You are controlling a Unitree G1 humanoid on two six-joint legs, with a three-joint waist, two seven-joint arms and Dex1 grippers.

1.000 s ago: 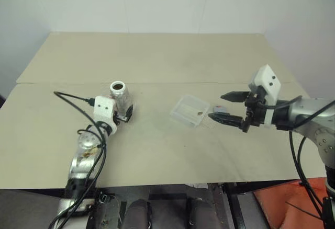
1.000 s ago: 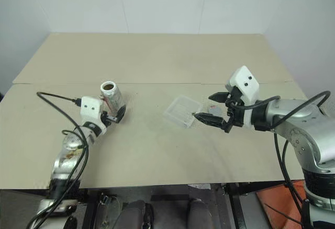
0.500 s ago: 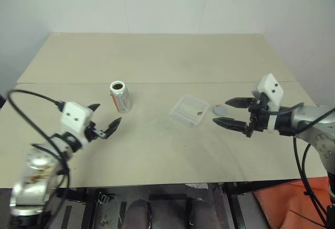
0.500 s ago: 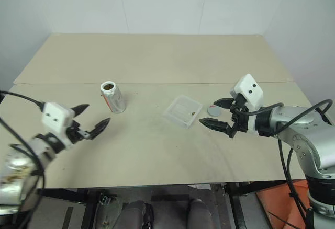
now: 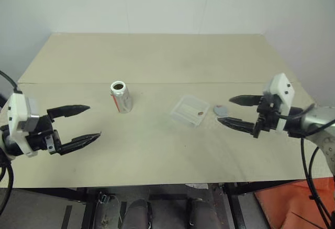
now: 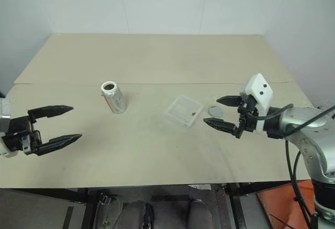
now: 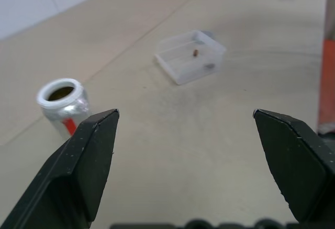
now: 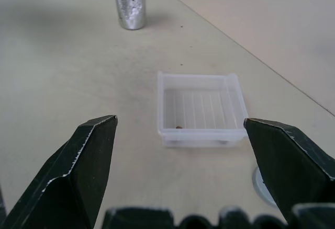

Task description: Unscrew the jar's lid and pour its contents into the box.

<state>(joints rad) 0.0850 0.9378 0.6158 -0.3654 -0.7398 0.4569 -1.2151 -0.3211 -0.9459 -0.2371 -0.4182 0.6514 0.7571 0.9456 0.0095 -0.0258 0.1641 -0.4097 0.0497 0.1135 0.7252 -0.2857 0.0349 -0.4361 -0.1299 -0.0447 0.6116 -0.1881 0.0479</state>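
Jar [image 5: 121,98] stands uncapped on the table [image 5: 157,140], lid [image 5: 220,111] beside the box [image 5: 189,110], brown piece [image 5: 199,114] inside. Both claws, left claw [image 5: 77,122] and right claw [image 5: 236,111], gape empty; I'd just back off gently without bumping anything.

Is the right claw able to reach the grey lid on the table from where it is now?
Probably yes. The right claw is open and empty, and the lid lies flat just beside it on bare table. Only the box sits close.
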